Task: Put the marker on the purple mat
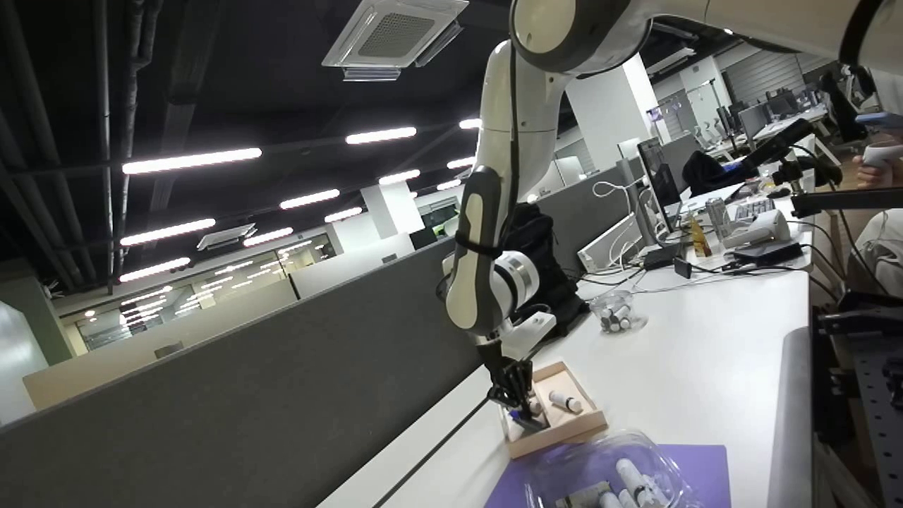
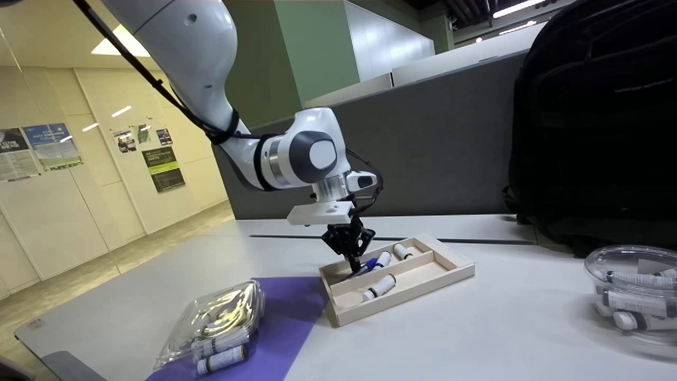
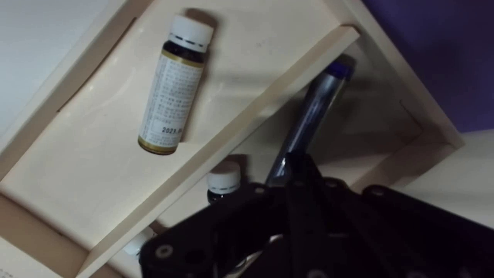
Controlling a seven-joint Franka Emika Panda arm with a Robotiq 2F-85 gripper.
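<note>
The marker [image 3: 308, 116] has a grey barrel and blue ends. It lies slanted in a narrow compartment of the tan wooden box [image 2: 407, 296], and also shows in an exterior view [image 2: 366, 268]. My gripper [image 3: 297, 158] is down inside that compartment, its fingers drawn together at the marker's barrel. It is almost fully shut, though the finger pads and the marker's near end are hidden. The gripper also shows in both exterior views [image 1: 525, 409] [image 2: 354, 264]. The purple mat [image 2: 288, 312] lies flat against the box's end, and shows at the wrist view's upper right [image 3: 451, 58].
A clear plastic container [image 2: 222, 317] with small bottles sits on the mat. A bottle [image 3: 171, 92] lies on the other side of the divider; more bottles [image 2: 402, 251] share the marker's compartment. A round tub [image 2: 634, 307] of bottles and a black backpack [image 2: 592, 132] stand nearby. A grey partition [image 2: 439, 159] runs behind.
</note>
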